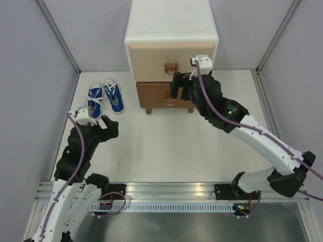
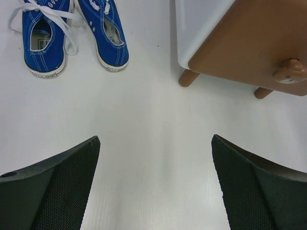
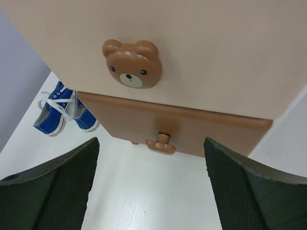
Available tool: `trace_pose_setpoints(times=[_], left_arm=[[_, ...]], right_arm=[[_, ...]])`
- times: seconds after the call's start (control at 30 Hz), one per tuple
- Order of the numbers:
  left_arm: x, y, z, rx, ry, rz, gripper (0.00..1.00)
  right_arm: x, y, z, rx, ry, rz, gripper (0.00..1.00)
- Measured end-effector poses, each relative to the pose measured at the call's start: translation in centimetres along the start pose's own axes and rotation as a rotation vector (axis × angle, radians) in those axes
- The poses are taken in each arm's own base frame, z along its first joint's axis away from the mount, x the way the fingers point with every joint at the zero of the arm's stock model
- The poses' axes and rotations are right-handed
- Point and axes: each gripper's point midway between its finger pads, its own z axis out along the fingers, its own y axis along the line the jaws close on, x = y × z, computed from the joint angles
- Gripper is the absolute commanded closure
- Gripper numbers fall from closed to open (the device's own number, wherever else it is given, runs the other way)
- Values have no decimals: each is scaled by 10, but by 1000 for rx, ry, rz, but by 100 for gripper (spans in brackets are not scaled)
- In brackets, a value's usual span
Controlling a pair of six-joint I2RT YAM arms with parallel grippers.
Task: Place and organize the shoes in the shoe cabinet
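A pair of blue shoes [image 1: 106, 97] with white laces lies side by side on the white floor, left of the shoe cabinet [image 1: 171, 25]; the left wrist view shows the blue shoes [image 2: 72, 38] too. The cabinet has a beige upper drawer with a bear knob [image 3: 132, 63] and a brown lower drawer [image 3: 144, 122] with its own knob [image 3: 161, 144]. My right gripper [image 3: 151, 140] hangs open just in front of the two drawer fronts, touching neither knob. My left gripper [image 2: 155, 139] is open over bare floor, short of the shoes.
Grey panel walls [image 1: 30, 75] close in the floor on the left, right and back. The cabinet stands on small brown feet [image 2: 188, 77]. A metal rail [image 1: 171, 194] with the arm bases runs along the near edge.
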Motion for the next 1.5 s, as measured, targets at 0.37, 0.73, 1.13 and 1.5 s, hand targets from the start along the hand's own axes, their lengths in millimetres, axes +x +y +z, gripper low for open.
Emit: trace_pose_setpoints(times=[0.37, 0.73, 1.13, 1.5], left_arm=[[23, 16, 7, -53, 30, 21, 0], [20, 20, 6, -70, 13, 34, 0], [21, 21, 6, -72, 14, 38, 0], [20, 21, 6, -74, 13, 38, 0]], right_arm=[[-24, 24, 40, 161, -69, -17, 9], [-16, 22, 73, 293, -77, -73, 20], [-8, 15, 80, 356, -70, -122, 71], [-5, 20, 54, 305, -49, -79, 88]])
